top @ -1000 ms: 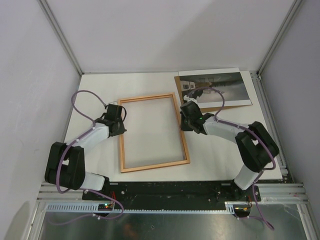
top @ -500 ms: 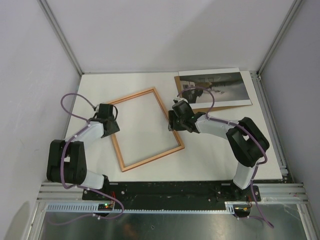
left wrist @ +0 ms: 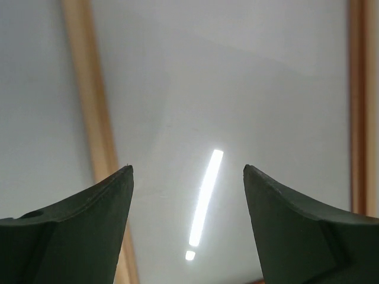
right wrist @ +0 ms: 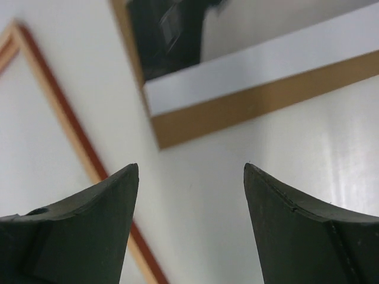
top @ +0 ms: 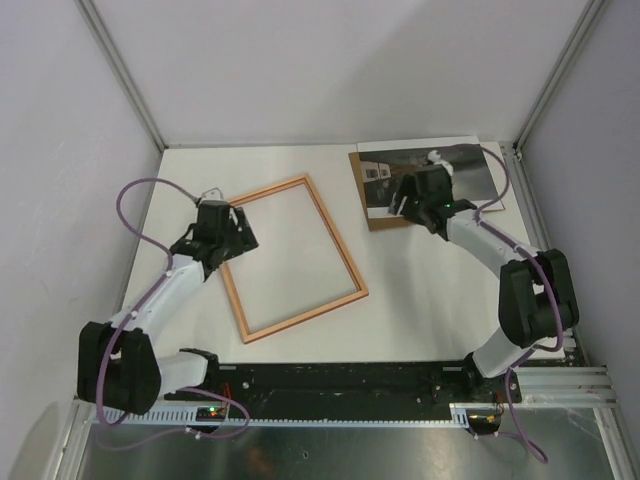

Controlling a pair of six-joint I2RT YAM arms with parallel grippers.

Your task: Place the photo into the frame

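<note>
The frame (top: 336, 237) lies flat and skewed on the white table, pale wood side up. My left gripper (top: 226, 236) hovers open over its far-left part. In the left wrist view the gripper (left wrist: 188, 168) has only the clear pane (left wrist: 237, 89) between its fingers, with the frame's rails (left wrist: 89, 106) on either side. The photo (top: 470, 172) lies at the back right on a brown backing board (top: 385, 220). My right gripper (top: 404, 203) hangs open and empty over that board's near-left corner. In the right wrist view the gripper (right wrist: 191, 165) is just short of the photo's white border (right wrist: 254, 65).
The brown backing board (right wrist: 237, 109) sticks out beneath the photo along its near and left sides. A frame rail (right wrist: 59, 112) runs to the left of the right fingers. Grey enclosure walls and metal posts (top: 125, 80) close in the table (top: 430, 290) at the back and sides.
Both grippers have opened and let go of the frame, which now lies turned and shifted left. The right arm has swung back right to the photo. The left arm has risen.
</note>
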